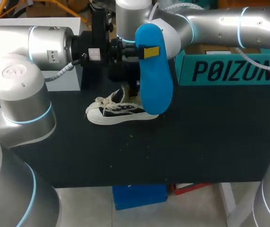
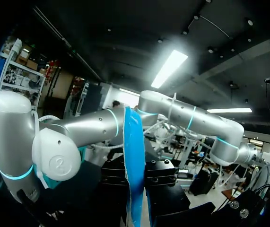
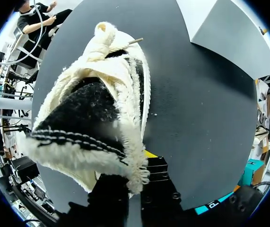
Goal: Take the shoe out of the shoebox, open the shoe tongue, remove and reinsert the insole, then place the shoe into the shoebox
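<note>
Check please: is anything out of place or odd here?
The blue insole is outside the shoe, held upright in the air by the left gripper. The shoe stands on the table with loose laces. Nothing looks damaged or spilled.

Insole (image 1: 154,80) stands upright, edge-on between left gripper (image 1: 150,52) jaws, pinched from both sides and raised above table (image 1: 196,142). Its longer part hangs below jaws.

Shoe (image 1: 118,112) sits sole-down on table, below left jaws, heel end nearest insole's lower end.

Right gripper (image 3: 137,172) jaws grip shoe's tongue, one finger each side. Toe and laces lie ahead of jaws.

Shoebox (image 1: 229,71) at table's back, under right arm, apart from shoe.

Plain box (image 3: 229,42) ahead of right jaws, past toe, off to one side.
</note>
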### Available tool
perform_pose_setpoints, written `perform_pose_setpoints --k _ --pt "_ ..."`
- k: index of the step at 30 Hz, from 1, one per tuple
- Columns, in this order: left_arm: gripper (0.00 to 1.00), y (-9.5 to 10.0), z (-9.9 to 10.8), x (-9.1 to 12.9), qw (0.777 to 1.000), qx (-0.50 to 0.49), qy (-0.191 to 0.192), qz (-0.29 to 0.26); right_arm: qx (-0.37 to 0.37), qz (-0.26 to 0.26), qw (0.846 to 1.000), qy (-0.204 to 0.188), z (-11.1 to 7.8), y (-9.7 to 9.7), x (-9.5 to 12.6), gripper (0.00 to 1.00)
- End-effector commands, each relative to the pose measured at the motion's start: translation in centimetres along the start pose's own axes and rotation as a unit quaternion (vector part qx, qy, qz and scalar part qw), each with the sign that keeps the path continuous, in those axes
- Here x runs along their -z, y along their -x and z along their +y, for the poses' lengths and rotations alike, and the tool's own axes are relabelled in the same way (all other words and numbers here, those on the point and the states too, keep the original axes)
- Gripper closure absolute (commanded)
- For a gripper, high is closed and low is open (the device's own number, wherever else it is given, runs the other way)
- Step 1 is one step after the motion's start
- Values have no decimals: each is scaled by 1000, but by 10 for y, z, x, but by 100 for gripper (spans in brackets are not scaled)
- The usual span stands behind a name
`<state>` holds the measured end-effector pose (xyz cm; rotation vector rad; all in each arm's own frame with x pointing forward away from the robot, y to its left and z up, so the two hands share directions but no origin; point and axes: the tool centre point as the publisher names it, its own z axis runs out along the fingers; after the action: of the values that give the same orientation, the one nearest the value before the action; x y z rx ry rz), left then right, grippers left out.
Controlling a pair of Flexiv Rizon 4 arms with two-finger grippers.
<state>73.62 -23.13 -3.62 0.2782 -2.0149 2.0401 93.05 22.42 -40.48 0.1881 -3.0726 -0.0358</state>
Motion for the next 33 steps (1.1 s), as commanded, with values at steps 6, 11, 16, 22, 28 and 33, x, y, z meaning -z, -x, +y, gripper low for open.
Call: perform_pose_setpoints --k 6,11,16,22,28,33 --pt "100 0 1 -2 1000 -1 -1 -2 -15 -9 1000 14 -8 -1 17 100" --pt "100 0 1 -2 1000 -1 -1 -2 -50 -28 998 11 -20 -7 45 100" --pt "100 0 1 -2 1000 -1 -1 -2 -129 -63 989 -29 -34 -4 70 100" --pt "100 0 1 -2 1000 -1 -1 -2 -253 -75 964 -45 -45 -3 97 100" --pt "100 0 1 -2 1000 -1 -1 -2 -368 -83 925 -51 -50 -5 115 100" --pt "100 0 1 -2 1000 -1 -1 -2 -469 -86 878 -41 -45 -12 123 100"
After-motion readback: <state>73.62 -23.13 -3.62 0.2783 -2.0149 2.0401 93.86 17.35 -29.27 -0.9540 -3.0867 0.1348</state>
